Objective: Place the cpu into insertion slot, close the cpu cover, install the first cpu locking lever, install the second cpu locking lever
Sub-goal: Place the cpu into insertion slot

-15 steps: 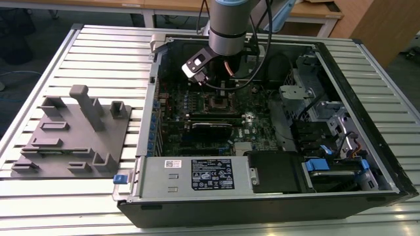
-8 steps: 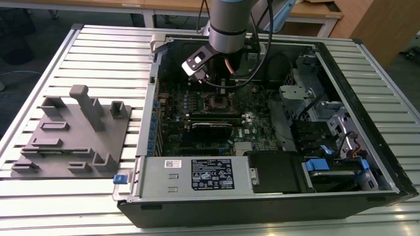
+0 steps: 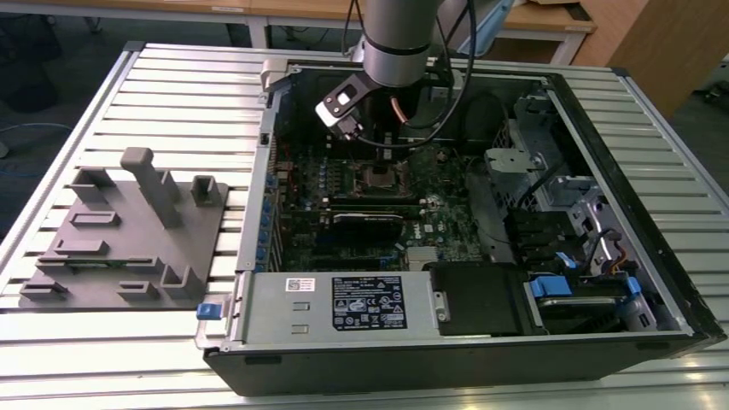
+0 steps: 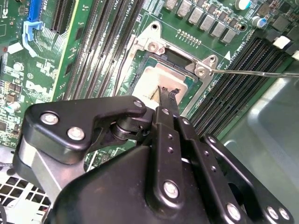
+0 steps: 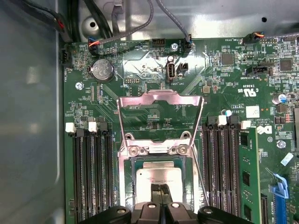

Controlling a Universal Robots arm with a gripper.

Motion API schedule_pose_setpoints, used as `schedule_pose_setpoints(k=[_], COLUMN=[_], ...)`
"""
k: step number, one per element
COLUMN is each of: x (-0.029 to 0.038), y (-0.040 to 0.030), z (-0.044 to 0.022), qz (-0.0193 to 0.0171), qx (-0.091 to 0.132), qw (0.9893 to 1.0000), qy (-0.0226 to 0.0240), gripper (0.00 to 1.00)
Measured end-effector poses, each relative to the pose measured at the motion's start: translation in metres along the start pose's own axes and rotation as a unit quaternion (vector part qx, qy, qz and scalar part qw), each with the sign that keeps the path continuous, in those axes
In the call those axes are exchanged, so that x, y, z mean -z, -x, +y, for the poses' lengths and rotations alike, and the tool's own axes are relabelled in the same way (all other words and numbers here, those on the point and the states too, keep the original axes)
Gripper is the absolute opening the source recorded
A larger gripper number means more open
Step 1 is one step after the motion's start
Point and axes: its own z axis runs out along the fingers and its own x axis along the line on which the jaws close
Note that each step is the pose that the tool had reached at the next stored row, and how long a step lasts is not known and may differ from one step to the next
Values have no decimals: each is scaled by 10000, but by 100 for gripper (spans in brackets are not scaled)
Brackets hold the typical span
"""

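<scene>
The pincer (image 5: 161,188), tips together, sits over the cpu (image 5: 159,175) in the insertion slot (image 5: 130,183), cpu cover (image 5: 161,96) open

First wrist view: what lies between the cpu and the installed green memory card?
Between the cpu and the memory card lie empty black memory slots and a thin metal lever rod, as seen in the first wrist view.

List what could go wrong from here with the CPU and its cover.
1. The gripper, fingers together, sits right at the cpu; a sideways push might skew the chip in its socket.
2. The cpu cover is swung open, so nothing clamps the chip yet.
3. A thin lever wire juts beside the socket and may snag.
</scene>
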Motion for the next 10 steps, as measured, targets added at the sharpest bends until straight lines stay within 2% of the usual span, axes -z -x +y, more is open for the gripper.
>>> schedule_pose_setpoints(k=[10], x=[35], y=[0], z=[1], qz=[-2], qx=[0], qw=[10000], qy=[-1], gripper=[10])
